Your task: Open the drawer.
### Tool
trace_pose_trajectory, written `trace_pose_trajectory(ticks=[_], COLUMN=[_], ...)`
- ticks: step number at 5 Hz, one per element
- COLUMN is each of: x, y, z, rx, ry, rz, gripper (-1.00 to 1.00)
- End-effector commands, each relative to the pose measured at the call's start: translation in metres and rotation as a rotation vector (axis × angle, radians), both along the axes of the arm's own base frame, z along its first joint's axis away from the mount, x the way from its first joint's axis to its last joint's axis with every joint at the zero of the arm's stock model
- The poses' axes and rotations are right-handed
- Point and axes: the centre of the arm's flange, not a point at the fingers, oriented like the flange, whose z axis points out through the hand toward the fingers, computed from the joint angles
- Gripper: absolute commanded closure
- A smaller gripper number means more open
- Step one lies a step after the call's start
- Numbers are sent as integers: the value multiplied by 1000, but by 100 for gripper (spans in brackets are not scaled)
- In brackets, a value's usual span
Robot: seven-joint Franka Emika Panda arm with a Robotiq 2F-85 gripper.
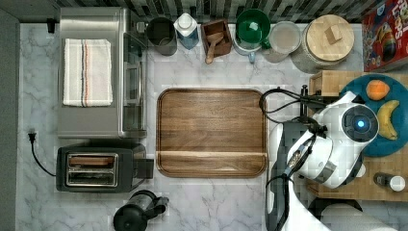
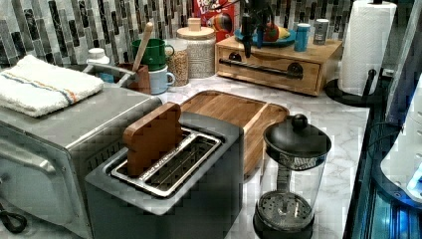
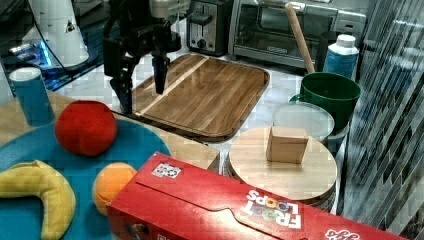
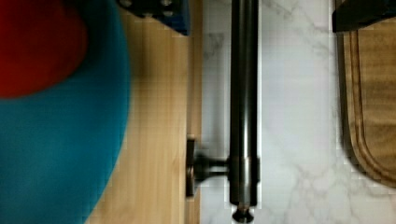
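Gripper [image 3: 142,87] hangs w/ fingers wide, straddling bar handle [image 4: 243,107]; drawer [image 2: 268,69] shut; tray [image 1: 210,132] at 9 o'clock in top view.

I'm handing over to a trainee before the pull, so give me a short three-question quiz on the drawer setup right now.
1. True or false: the drawer is already pulled out.
2. The gripper is: A) open over the handle; B) shut on the handle; C) over the toaster.
3. Fill in: the plate above the drawer is ___ in colour.
Key: 1 false; 2 A; 3 blue.
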Motion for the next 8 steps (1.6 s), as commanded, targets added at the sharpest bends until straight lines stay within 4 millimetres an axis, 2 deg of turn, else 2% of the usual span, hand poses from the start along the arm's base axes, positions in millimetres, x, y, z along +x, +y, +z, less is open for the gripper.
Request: trace_pose_trajectory(ticks=[1, 3, 4, 5, 6, 7, 8], x=[-12, -13, -10, -5, -2, 10, 12], y=[28, 21, 27, 52, 82, 110, 138], z=[-32, -59, -62, -50, -55, -66, -80], rx=[13, -12, 0, 11, 15, 39, 35], ry=[-45, -57, -52, -24, -34, -55, -73], rz=[-63, -23, -17, -45, -72, -52, -38], gripper=[-100, -100, -100, -100, -100, -100, -100])
